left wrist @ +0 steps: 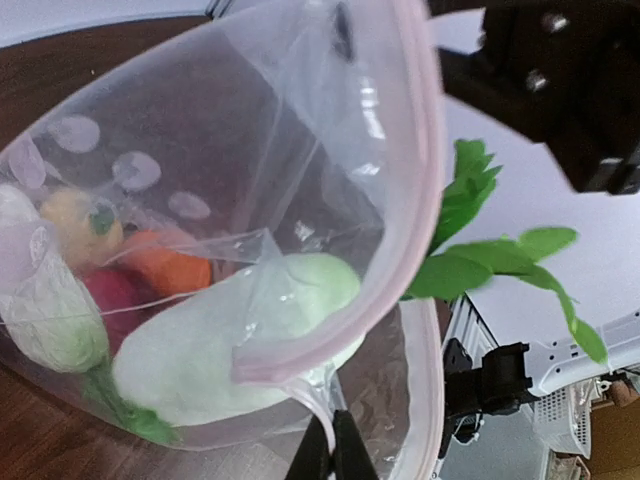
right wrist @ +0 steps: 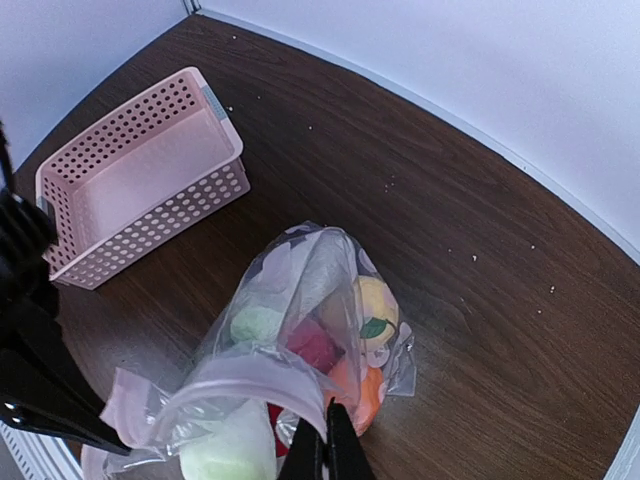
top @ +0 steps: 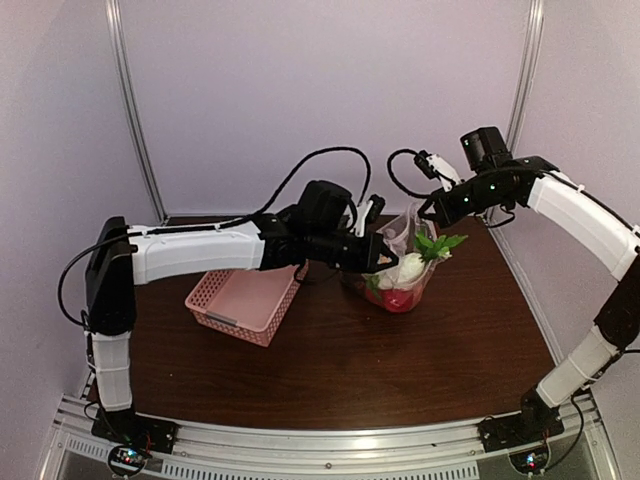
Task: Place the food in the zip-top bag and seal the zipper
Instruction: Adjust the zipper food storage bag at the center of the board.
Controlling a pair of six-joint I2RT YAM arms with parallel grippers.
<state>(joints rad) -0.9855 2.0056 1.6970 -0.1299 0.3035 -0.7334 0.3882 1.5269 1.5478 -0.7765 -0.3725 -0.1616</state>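
A dark brown wooden table [top: 330, 370] sits between pale walls [top: 330, 80], with a pink basket [top: 245, 300] left of centre and the zip-top bag [top: 405, 270] held upright right of centre. The left gripper [left wrist: 327, 455] and right gripper [right wrist: 326, 445] are each pinched tight on the bag's rim, its zipper [left wrist: 425, 180] gaping and green leaves [left wrist: 480, 250] poking over it. Inside, the food [left wrist: 200, 350] blurs behind crinkled plastic, and I cannot tell whether the bag's base touches the table.
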